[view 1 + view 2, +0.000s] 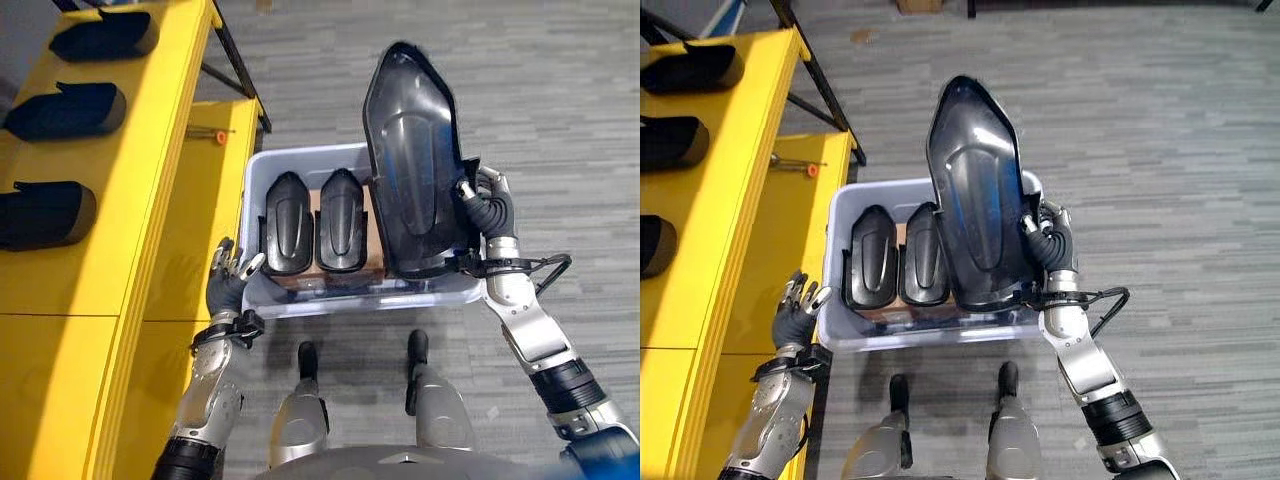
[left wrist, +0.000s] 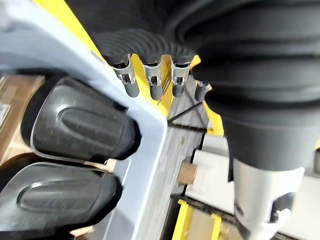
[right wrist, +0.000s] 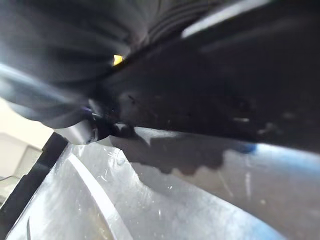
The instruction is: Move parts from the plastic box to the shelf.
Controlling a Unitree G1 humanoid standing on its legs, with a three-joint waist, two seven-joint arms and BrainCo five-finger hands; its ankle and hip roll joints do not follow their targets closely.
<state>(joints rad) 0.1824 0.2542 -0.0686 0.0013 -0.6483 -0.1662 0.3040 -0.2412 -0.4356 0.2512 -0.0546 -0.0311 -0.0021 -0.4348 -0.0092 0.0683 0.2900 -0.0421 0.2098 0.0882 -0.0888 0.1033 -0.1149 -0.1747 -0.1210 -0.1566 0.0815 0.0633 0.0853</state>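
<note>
The right hand (image 1: 1055, 245) has its fingers gripping the edge of the lifted black part (image 1: 975, 195); the yellow shelf (image 1: 110, 200) is cut off at the edge.

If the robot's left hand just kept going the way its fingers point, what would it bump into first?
Probably the near left corner wall of the plastic box: the left hand sits open just outside it, fingers aimed up along that edge. Depth is unclear; it might slide past beside the yellow shelf.

Six black parts (image 1: 415, 160), one plastic box (image 1: 330, 295), one yellow shelf (image 1: 150, 200)
</note>
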